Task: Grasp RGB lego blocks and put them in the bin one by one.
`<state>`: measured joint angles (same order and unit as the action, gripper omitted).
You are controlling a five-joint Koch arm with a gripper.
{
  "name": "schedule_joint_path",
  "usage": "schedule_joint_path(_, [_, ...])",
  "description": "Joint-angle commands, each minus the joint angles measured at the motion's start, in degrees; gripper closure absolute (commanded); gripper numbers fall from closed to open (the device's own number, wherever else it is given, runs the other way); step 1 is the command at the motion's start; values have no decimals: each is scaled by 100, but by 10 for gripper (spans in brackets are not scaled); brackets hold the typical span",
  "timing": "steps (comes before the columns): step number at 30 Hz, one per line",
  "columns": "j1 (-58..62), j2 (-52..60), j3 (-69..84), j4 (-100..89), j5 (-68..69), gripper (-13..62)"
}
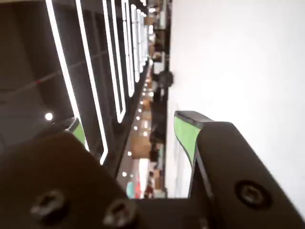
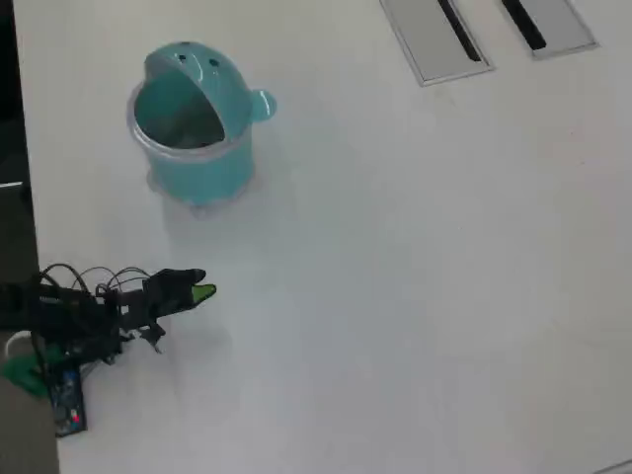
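teal bin point(image 2: 196, 138) is seen in the overhead view standing upright on the white tabletop point(image 2: 415, 276), its domed lid tipped back so the mouth is exposed. the pincer point(image 2: 196, 287) is found well below the bin in that view, near the left edge, apart from it, with green-padded tips pointing right. in the wrist view the pincer point(image 1: 128, 126) is shown with its jaws partly open and nothing held between the green pads point(image 1: 183, 133); only blurred ceiling lights and a white surface are seen beyond. no lego blocks can be made out. two grey panels point(image 2: 434, 35) are set into the tabletop at the upper right.
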<state>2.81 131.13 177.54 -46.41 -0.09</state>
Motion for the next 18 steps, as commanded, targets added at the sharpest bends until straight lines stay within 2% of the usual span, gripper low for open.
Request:
schedule_joint_path(1, [-26, 387, 413, 26, 79, 138])
schedule_joint_path(18, [-466, 369, 413, 1846, 70, 138])
